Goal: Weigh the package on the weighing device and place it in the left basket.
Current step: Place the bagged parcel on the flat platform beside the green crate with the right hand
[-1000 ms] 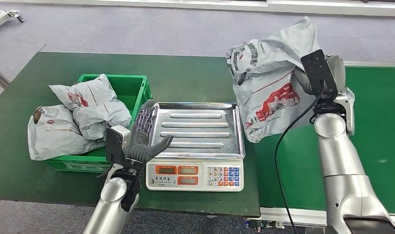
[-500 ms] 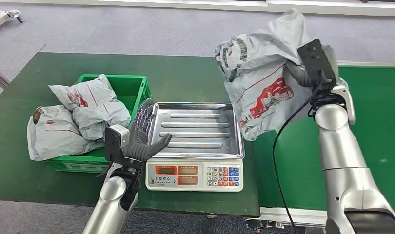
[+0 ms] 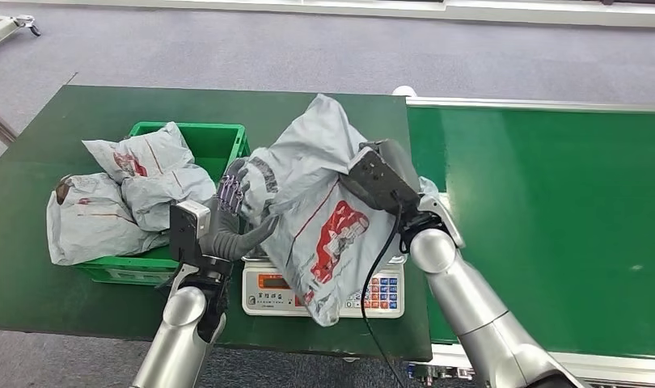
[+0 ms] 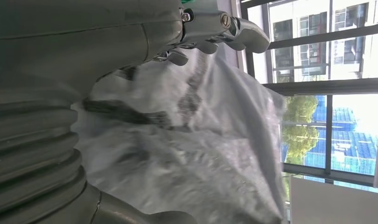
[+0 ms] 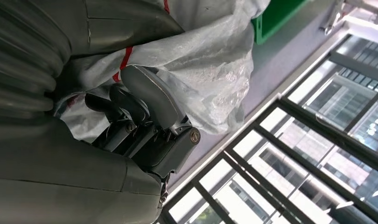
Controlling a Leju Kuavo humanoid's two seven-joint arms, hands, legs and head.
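Right hand [image 3: 386, 179] gripping one package [image 3: 316, 210], three binned

Left robot hand [image 4: 131, 42] spread against the crinkled grey package [image 4: 192, 154], tall windows [image 4: 318, 93] behind

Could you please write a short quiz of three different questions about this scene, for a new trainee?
1. True or false: the right hand holds the grey package.
2. The package hangs above: A) the scale B) the conveyor belt C) the floor.
3. Fill in: the green basket already holds several grey ____.

Key: 1 true. 2 A. 3 packages; the open left hand waits beside the scale.
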